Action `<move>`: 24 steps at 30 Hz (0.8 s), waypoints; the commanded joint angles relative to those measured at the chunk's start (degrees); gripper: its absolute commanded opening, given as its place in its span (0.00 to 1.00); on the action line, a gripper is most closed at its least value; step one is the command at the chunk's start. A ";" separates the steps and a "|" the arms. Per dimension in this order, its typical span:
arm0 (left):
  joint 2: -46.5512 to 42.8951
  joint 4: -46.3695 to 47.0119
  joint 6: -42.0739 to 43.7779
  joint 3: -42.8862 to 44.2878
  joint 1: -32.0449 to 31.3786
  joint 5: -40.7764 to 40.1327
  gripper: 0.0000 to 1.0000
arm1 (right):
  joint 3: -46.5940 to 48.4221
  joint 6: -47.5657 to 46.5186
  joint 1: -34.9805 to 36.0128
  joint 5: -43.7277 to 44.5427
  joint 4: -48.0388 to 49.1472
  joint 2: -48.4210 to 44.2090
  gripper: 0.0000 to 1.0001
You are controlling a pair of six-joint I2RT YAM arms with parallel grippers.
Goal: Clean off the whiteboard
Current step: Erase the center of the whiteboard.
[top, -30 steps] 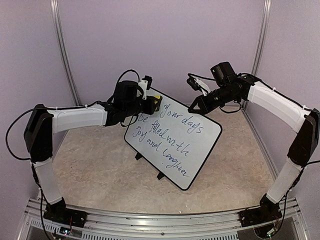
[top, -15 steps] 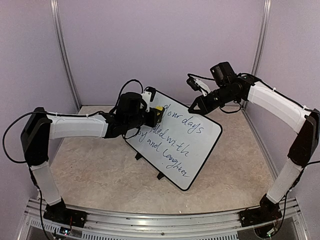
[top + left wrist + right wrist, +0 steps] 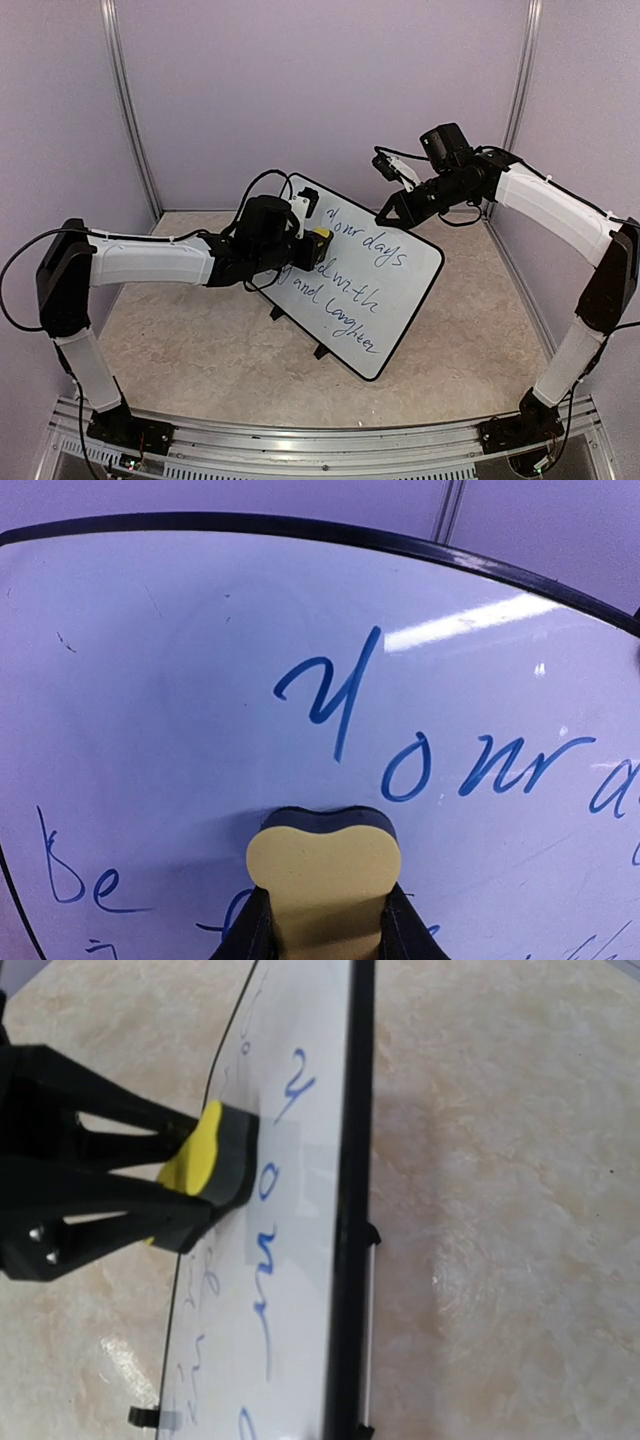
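HOLD: yellow dark-felted foam eraser (image 3: 323, 865) clamped in left gripper (image 3: 312, 243), pressed on white black-framed whiteboard (image 3: 418, 262) | AHEAD: blue writing (image 3: 350, 285) right and below, along long axis | right gripper (image 3: 385, 215) clenched, farther off

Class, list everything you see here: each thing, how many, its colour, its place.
whiteboard: one, white with black frame, propped on the table
writing: several lines, blue, on the whiteboard
eraser: one, yellow with dark pad, against the whiteboard
feet: two seen, black, under the whiteboard
table: one, beige, beneath everything
walls: lilac, behind and beside
arms: two, white and black, either side
left tool: one, black, shut on the eraser
right tool: one, black, shut, at the whiteboard's far edge
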 commanded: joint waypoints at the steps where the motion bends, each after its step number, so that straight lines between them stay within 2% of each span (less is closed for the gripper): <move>1: 4.07 -3.14 1.71 6.16 0.67 2.02 0.15 | 0.83 -7.04 3.73 -7.49 1.81 -2.77 0.00; 6: 6.72 -4.26 2.07 11.12 0.68 3.84 0.15 | 0.28 -7.09 3.76 -7.21 2.08 -3.04 0.00; 10: 6.81 -4.13 1.69 11.11 0.56 3.80 0.15 | 0.34 -7.02 3.74 -7.10 2.12 -3.04 0.00; 20: 1.74 -1.41 -0.71 -0.83 0.72 2.79 0.15 | 0.17 -6.96 3.76 -6.94 2.23 -3.04 0.00; 24: 1.19 -0.82 -0.68 -2.15 1.04 2.33 0.15 | 0.16 -6.91 3.74 -7.11 2.31 -2.89 0.00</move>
